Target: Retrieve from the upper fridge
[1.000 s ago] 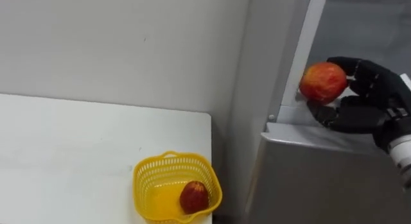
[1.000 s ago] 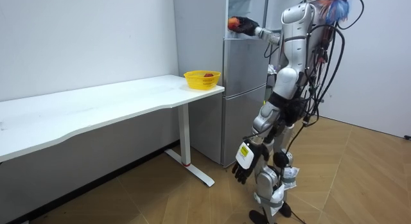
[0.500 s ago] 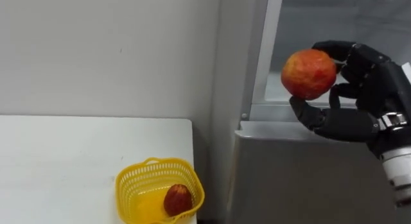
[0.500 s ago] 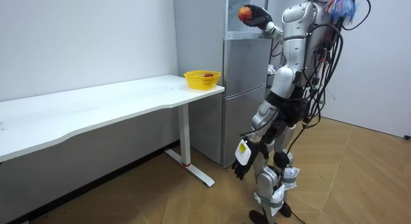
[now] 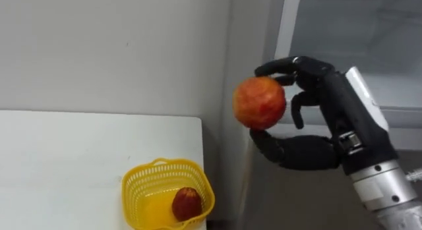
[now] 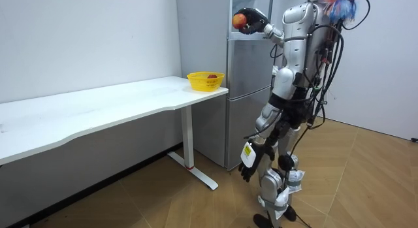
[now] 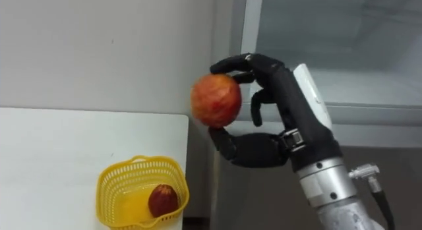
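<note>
My right hand (image 5: 326,108) is clamped on a red-orange apple (image 5: 259,103), fingers over the top and thumb under it. I hold it up in the air by the fridge (image 6: 248,91). The yellow basket (image 5: 132,180) sits on the white table (image 5: 66,164) corner with a dark red fruit (image 5: 186,203) inside. My left hand (image 6: 248,169) hangs by my thigh.

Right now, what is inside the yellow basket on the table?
One dark red fruit lies in the yellow basket, near its right wall. The basket floor beneath that fruit is covered. The apple in the right hand is outside it.
</note>
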### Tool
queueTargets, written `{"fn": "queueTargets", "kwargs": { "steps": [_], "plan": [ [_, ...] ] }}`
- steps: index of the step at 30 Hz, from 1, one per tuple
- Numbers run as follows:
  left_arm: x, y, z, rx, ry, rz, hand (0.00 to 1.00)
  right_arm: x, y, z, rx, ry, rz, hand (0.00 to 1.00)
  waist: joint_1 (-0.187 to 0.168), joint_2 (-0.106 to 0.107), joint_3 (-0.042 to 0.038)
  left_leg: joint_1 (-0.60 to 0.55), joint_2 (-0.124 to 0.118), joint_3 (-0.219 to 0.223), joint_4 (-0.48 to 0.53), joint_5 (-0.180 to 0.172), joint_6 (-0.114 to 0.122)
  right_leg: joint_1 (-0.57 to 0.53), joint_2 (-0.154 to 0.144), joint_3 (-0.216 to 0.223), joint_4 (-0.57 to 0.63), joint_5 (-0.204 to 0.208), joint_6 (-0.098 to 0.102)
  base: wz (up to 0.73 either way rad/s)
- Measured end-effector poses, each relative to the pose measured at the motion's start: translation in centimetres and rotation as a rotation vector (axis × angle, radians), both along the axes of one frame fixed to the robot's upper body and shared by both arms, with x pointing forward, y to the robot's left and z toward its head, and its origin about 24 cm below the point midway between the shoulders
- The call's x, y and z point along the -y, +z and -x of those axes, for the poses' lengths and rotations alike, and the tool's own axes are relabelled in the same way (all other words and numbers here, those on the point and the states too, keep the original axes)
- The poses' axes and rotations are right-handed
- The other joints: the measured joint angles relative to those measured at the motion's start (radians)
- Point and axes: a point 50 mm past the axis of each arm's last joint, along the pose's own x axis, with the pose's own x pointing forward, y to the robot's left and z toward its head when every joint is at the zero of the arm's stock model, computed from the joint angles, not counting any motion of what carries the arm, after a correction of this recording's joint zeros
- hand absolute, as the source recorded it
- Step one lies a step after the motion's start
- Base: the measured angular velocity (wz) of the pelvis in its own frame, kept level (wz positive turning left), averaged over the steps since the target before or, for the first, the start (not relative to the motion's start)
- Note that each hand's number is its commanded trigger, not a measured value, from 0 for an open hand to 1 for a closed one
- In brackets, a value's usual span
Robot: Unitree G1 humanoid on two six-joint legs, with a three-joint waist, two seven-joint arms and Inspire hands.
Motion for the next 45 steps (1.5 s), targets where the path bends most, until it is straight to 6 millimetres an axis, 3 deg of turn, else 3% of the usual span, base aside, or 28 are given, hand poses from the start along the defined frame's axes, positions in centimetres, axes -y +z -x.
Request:
{"fn": "queueTargets", "kwargs": {
  "steps": [4, 6, 15, 23, 25, 27, 30, 38, 45],
  "plan": [
    [0.0, 0.0, -0.5, 0.005, -0.004, 0.012, 0.00, -0.4, -1.0, -0.4, -0.041, 0.007, 0.029, 1.00, 0.031, -0.010, 0.0089, 0.002, 0.000, -0.001, 0.001, 0.000, 0.000, 0.003, 0.000, -0.003, -0.001, -0.001, 0.000, 0.02],
    [-0.1, 0.0, -0.4, -0.002, -0.005, 0.016, 0.00, -0.7, -1.7, -0.8, -0.074, 0.009, 0.021, 1.00, 0.045, -0.017, 0.0056, -0.007, -0.003, -0.017, 0.004, -0.001, 0.000, 0.002, -0.004, -0.020, 0.000, -0.001, 0.001, 0.17],
    [-0.6, 0.2, -1.3, 0.004, -0.016, 0.017, 0.00, -0.7, -4.4, -2.2, -0.198, 0.013, 0.098, 1.00, 0.068, -0.019, 0.0061, -0.040, -0.013, -0.076, 0.031, -0.001, 0.000, 0.002, -0.015, -0.072, 0.001, -0.002, 0.003, 0.20],
    [-0.7, 0.3, -1.4, 0.004, -0.015, 0.009, 0.00, -1.8, -7.8, -2.8, -0.353, 0.043, 0.171, 1.00, 0.102, -0.032, 0.0065, -0.043, -0.014, -0.077, 0.031, -0.001, 0.000, 0.001, -0.015, -0.074, 0.001, -0.004, 0.004, 0.01],
    [-0.8, 0.3, -1.6, 0.006, -0.022, 0.006, 0.00, -1.7, -8.4, -2.9, -0.377, 0.036, 0.178, 1.00, 0.113, -0.042, 0.0104, -0.046, -0.014, -0.080, 0.032, -0.001, 0.000, 0.000, -0.016, -0.077, 0.001, -0.004, 0.004, 0.05],
    [-0.8, 0.3, -1.6, 0.004, -0.036, 0.005, 0.00, -1.3, -9.3, -3.3, -0.417, 0.017, 0.192, 1.00, 0.116, -0.052, 0.0064, -0.060, -0.016, -0.086, 0.035, -0.002, 0.002, -0.008, -0.017, -0.084, 0.001, -0.004, 0.004, 0.09],
    [-0.8, 0.3, -1.6, 0.003, -0.037, 0.005, 0.00, -0.9, -10.0, -4.0, -0.452, -0.005, 0.213, 1.00, 0.118, -0.051, 0.0073, -0.068, -0.017, -0.087, 0.040, -0.002, 0.003, -0.011, -0.020, -0.093, 0.002, -0.004, 0.005, 0.05],
    [-0.8, 0.4, -1.8, 0.003, -0.041, 0.013, 0.00, -0.8, -10.2, -4.3, -0.468, -0.009, 0.224, 1.00, 0.122, -0.034, 0.0187, -0.077, -0.017, -0.093, 0.039, -0.003, 0.003, -0.018, -0.020, -0.099, 0.000, -0.004, 0.005, 0.01],
    [-0.8, 0.4, -2.2, 0.008, -0.048, 0.027, 0.00, -0.7, -10.5, -4.4, -0.485, -0.007, 0.233, 1.00, 0.139, -0.039, 0.0138, -0.078, -0.018, -0.097, 0.041, -0.003, 0.003, -0.018, -0.020, -0.102, 0.000, -0.005, 0.006, 0.01]
  ]
}}
